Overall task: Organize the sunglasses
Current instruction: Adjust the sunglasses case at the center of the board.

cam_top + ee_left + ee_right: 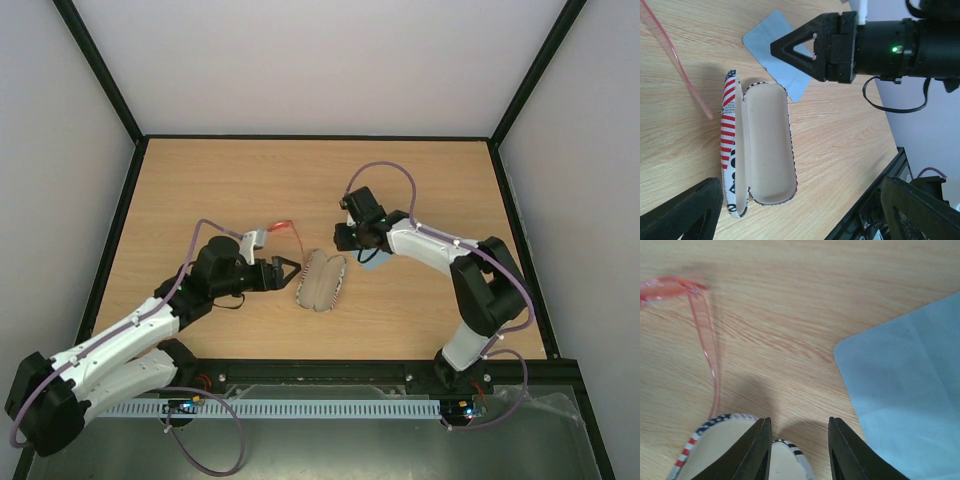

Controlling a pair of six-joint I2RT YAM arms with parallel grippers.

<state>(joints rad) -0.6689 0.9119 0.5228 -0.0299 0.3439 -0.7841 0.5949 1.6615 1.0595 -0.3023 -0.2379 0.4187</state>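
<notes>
The sunglasses (pixel 282 227) lie on the table, with a translucent red-orange frame; one thin temple arm shows in the left wrist view (pixel 687 80), and a frame corner and temple in the right wrist view (pixel 705 340). The flag-printed case (pixel 320 281) lies open, its beige lining empty (pixel 765 150). My left gripper (pixel 285 272) is open and empty, just left of the case (pixel 800 222). My right gripper (pixel 345 243) is open and empty, hovering over the case's far end (pixel 799 450), its left finger over the case rim (pixel 715 440).
A light blue cloth (pixel 910 390) lies flat right of the case's far end, partly under the right arm (pixel 373 262) and behind the right gripper in the left wrist view (pixel 772 47). A black frame rail (pixel 400 372) borders the table's near edge.
</notes>
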